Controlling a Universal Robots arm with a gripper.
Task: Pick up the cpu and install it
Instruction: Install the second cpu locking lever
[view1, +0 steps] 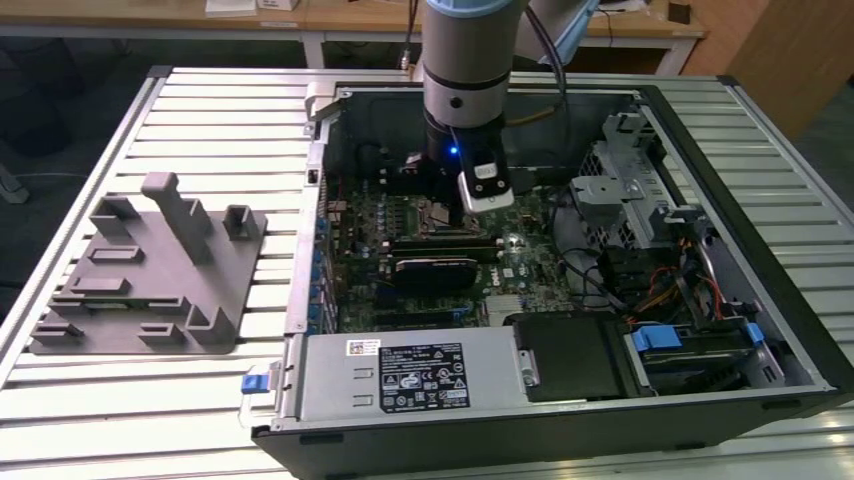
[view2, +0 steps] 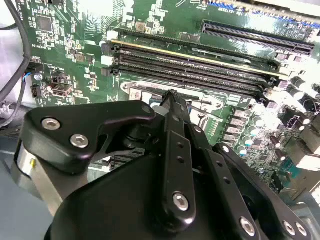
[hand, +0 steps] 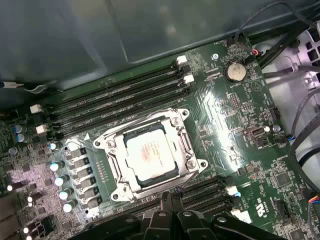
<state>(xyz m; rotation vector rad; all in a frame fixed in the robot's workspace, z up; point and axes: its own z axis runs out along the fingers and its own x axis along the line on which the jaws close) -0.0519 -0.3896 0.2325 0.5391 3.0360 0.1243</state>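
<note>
Claw (view1: 461, 205) hangs from the arm inside the open case (view1: 747, 300), low over the board (view1: 534, 262), in the exterior view; a grey tray (view1: 147, 285) with posts sits on the table (view1: 200, 410) well apart, on the exterior view's left. Second wrist view: claw (view2: 172, 95) seen from behind, black linkages drawn in and the tips meeting at a narrow point above the socket area; nothing visible between them, so I judge it closed or nearly so, and empty. RAM slots (view2: 200, 65) lie just beyond the tips. First wrist view: cpu (hand: 150, 155) lies flat in the socket (hand: 150, 152), pale metal top up, framed by the bracket; claw (hand: 172, 200) is near the socket edge, not touching the chip. Judgement: cpu looks seated already. Handling: light, thin, rigid, smooth lid likely slippery; underside contacts fragile. Take it by opposite edges only, keep it level, no pressing on the lid.
</note>
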